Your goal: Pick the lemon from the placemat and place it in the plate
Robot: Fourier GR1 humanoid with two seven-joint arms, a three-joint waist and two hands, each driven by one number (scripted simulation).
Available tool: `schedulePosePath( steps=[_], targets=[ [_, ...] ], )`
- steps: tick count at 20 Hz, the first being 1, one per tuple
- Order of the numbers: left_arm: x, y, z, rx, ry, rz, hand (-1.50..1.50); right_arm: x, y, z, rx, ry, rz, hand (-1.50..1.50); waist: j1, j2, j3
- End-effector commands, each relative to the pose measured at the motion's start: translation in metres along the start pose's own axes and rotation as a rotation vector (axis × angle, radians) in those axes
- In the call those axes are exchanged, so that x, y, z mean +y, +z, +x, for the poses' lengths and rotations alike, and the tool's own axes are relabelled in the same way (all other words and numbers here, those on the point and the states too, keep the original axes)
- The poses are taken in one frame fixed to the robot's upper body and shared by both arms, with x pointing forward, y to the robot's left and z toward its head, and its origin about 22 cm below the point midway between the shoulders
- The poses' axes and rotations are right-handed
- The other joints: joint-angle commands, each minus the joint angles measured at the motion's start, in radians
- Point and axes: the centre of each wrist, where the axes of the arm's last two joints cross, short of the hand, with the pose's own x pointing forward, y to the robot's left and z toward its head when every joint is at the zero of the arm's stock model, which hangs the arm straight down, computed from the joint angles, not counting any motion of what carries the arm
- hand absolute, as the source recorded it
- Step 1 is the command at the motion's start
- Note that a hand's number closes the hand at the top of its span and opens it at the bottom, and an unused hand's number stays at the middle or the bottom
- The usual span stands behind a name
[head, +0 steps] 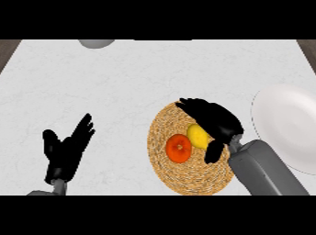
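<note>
Because the lemon (199,135) lies on the round woven placemat (188,179) right against an orange fruit (178,148), I have brought my right hand (213,120) in from the plate's side, so that my fingers arch over the lemon from above and my thumb drops down past its near edge. The hand is still open at the lemon and has not closed on the fruit yet; the lemon looks to be resting on the mat, not lifted. Coming from this side should keep me from nudging the orange. The white plate (293,114) waits on the bench (106,82) just to the right of the placemat, so the carry will be short. My left hand (67,149) rests wide, fingers up, at the view's lower left, well apart from the work.
</note>
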Motion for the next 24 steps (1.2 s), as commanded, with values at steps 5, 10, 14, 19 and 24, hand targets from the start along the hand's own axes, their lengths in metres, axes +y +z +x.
schedulePosePath(
  steps=[5, 10, 14, 19, 24],
  targets=[
    [-0.006, -0.009, -0.009, 0.006, 0.016, -0.024, 0.0, 0.022, -0.009, -0.025, 0.003, 0.017, 0.041, -1.5, -0.001, 0.001, 0.0],
    [-0.015, -0.004, 0.001, -0.002, 0.006, -0.002, 0.0, 0.043, -0.022, -0.024, 0.037, 0.05, 0.096, -1.5, 0.002, 0.001, 0.0],
    [-0.013, -0.012, 0.012, 0.002, -0.009, -0.006, 0.0, 0.046, -0.029, -0.014, -0.059, 0.169, 0.084, 1.5, 0.002, 0.001, 0.0],
    [-0.015, 0.004, 0.008, 0.01, -0.02, -0.004, 0.0, 0.039, -0.031, -0.031, -0.054, 0.176, 0.063, 1.5, 0.002, 0.0, 0.0],
    [0.011, 0.004, 0.009, 0.019, 0.003, 0.016, 0.0, 0.041, 0.008, -0.02, -0.058, 0.169, -0.072, 1.5, -0.014, -0.004, 0.0]
  ],
)
